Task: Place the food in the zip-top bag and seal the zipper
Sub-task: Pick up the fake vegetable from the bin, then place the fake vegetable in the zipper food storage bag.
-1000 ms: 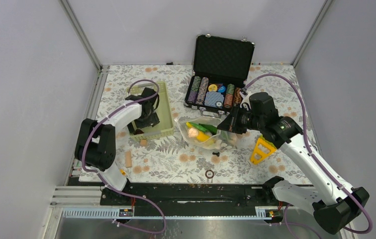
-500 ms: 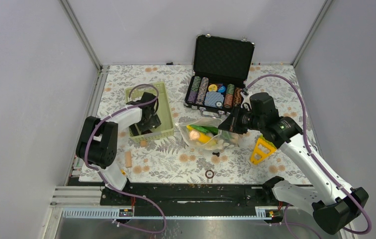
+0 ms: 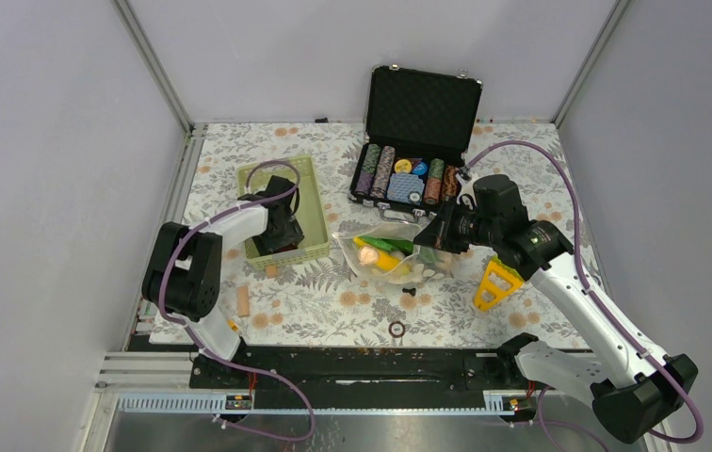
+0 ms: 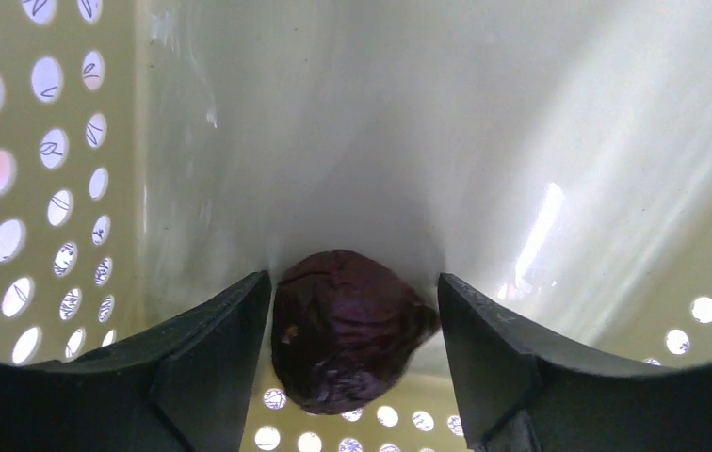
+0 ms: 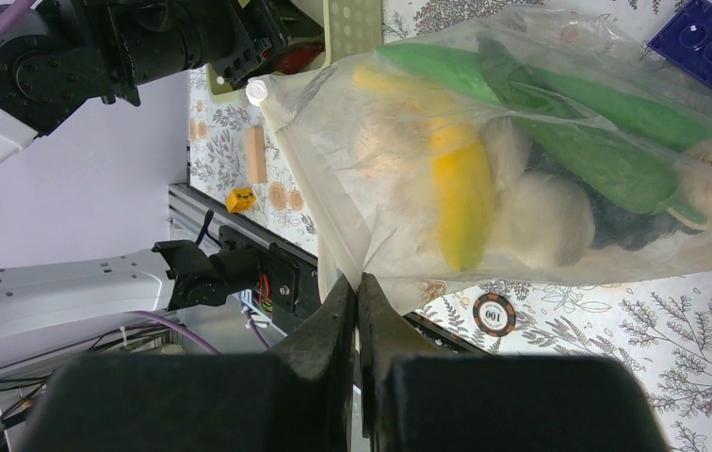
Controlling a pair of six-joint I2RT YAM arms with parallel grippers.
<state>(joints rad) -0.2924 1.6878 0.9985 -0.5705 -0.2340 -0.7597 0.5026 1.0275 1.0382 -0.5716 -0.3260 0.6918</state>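
Food is split between two places. Most pieces, including the yellow banana [image 5: 461,188] and green peppers [image 5: 597,141], lie inside the zip-top bag [image 3: 385,256] on the surface [image 3: 333,311]. One dark purple piece [image 4: 347,330] sits in a corner of the green basket [image 3: 313,188]. The left gripper [image 4: 354,282] is partly open and straddles that piece, one finger close at each side; a firm hold cannot be confirmed. The right gripper [image 5: 357,287] is closed on the bag's edge. The bag lies just beside the basket, on the side toward the right arm. The left arm is therefore judged the nearer carrier, and the transfer should run rightward.
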